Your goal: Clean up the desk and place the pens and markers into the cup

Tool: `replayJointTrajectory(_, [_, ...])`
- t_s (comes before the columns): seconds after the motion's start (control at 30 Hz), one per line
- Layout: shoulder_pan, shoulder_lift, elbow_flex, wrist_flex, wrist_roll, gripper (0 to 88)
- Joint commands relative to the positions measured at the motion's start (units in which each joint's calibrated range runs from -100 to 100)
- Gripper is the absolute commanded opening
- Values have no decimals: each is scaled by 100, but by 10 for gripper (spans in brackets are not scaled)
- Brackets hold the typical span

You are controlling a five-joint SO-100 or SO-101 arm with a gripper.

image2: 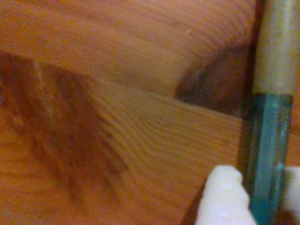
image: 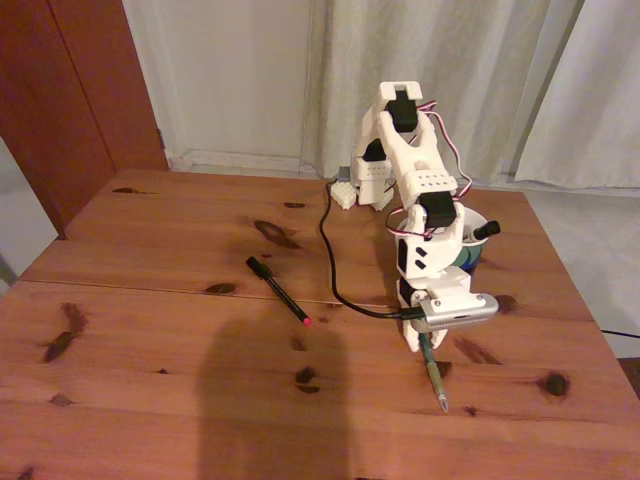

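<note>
On the reddish-brown desk (image: 150, 330), my gripper (image: 419, 346) points down near the front right. It is shut on the teal-green pen (image: 436, 382), whose tip slants toward the front edge and seems to touch the wood. In the wrist view the pen (image2: 268, 154) runs up the right side between my white fingertips (image2: 219, 199), with the gripper (image2: 265, 201) closed against it. The thin black pen with a red tip (image: 278, 290) lies loose left of the arm. The patterned cup (image: 472, 255) stands behind the arm, a black-capped marker (image: 487, 231) sticking out of it.
A black cable (image: 335, 270) loops across the desk from the arm's base (image: 365, 185) to the wrist. Curtains and a wall stand behind the desk's far edge. A dark shadow falls over the front middle of the wood.
</note>
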Motion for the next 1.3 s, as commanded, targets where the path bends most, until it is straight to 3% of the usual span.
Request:
replayJointTrajectory(0.0, [-14, -62, -241, -19, 29, 12])
replayJointTrajectory(0.2, [-22, -161, -313, -36, -18, 9])
replayJointTrajectory(0.4, [18, -666, -214, -750, -24, 9])
replayJointTrajectory(0.97, [187, -2644, 2, -802, -44, 8])
replayJointTrajectory(1.27, [315, -4870, 2726, -2892, -464, 8])
